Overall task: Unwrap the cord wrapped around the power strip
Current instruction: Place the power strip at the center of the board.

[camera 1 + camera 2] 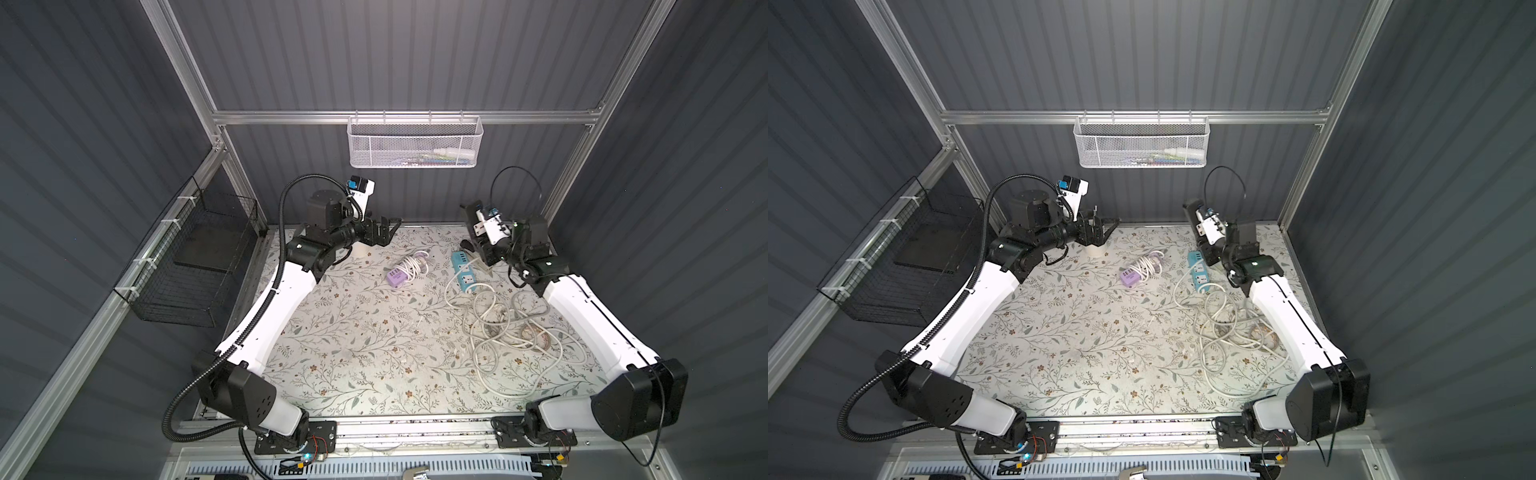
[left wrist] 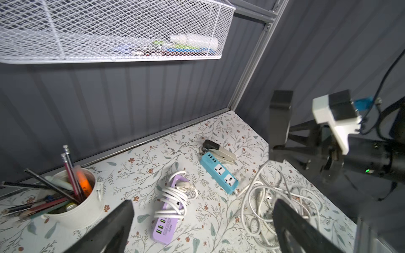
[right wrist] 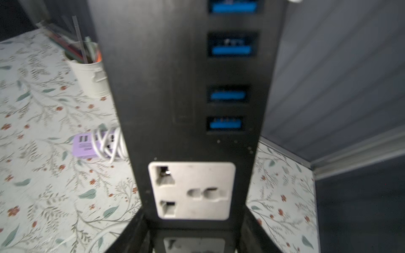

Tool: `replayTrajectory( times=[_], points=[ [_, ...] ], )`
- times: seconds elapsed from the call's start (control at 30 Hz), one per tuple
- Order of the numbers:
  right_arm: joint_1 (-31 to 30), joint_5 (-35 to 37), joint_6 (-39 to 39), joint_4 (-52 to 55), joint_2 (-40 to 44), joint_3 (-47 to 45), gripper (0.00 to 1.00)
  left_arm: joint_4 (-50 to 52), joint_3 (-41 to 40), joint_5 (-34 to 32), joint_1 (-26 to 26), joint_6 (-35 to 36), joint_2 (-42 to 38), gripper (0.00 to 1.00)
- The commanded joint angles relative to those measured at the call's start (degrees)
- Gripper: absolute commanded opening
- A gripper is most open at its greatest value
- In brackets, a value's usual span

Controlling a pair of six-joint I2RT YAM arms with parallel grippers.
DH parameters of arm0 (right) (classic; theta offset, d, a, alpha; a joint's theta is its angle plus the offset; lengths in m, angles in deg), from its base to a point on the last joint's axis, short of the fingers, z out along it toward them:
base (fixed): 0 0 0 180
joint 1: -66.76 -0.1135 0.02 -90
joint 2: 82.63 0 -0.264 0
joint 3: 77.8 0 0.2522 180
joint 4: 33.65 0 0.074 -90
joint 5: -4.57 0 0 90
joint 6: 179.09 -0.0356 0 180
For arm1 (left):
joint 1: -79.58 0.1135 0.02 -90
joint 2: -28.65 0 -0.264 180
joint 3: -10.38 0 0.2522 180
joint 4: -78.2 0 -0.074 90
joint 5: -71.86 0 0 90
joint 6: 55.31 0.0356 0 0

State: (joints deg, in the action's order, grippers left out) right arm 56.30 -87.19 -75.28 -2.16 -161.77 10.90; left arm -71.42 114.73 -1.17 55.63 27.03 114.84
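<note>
Right gripper [image 3: 195, 221]: jaws part-spread, clamped across black power strip [image 3: 186, 87], held on end above back-right of table [image 1: 353, 353], probably so white cord [image 2: 260, 175] hung free; cord seemed to trail into loose pile [image 1: 507, 320]. Right arm folded, wrist raised. Left gripper [image 1: 386, 230]: jaws wide, empty, hovering back-left near pen cup [image 2: 76, 208], likely keeping clear. Purple power strip [image 2: 163, 227] lay mid-table, wrapped.

Purple power strip [image 1: 395, 278], white cord [image 1: 411, 265]
</note>
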Motion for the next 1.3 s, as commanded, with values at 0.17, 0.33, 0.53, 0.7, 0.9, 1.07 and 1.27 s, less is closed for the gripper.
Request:
replayTrajectory(
  times=[0.17,0.33,0.53,0.7,0.9,1.07,1.27],
  points=[
    [12.39,7.27,-16.83,10.8,-5.74,7.16,0.0,-1.51,-0.82,-3.53,-0.06,2.29,-0.32,1.0],
    [16.86,5.64,-20.85,17.92,-13.83,11.66,0.0,-1.79,-1.07,-3.36,-0.14,2.3,-0.34,1.0],
    [19.06,3.35,-23.21,23.05,-22.37,16.89,0.0,-2.03,-1.94,-4.74,-0.14,3.05,-1.28,1.0],
    [19.82,3.55,-23.44,26.49,-28.76,21.4,0.0,-2.03,-2.29,-5.85,-0.14,3.51,-1.5,1.0],
    [20.21,3.53,-23.15,28.9,-35.6,24.61,0.0,-2.31,-2.78,-7.13,-0.14,3.62,-1.43,1.0],
    [20.81,3.96,-23.15,30.25,-39.9,27.17,0.0,-2.03,-2.6,-7.55,-0.14,3.31,-1.01,1.0],
    [21.44,3.2,-23.35,30.91,-43.83,29.21,0.0,-1.49,-2.16,-7.39,-0.14,3.01,-0.32,1.0]
  ],
)
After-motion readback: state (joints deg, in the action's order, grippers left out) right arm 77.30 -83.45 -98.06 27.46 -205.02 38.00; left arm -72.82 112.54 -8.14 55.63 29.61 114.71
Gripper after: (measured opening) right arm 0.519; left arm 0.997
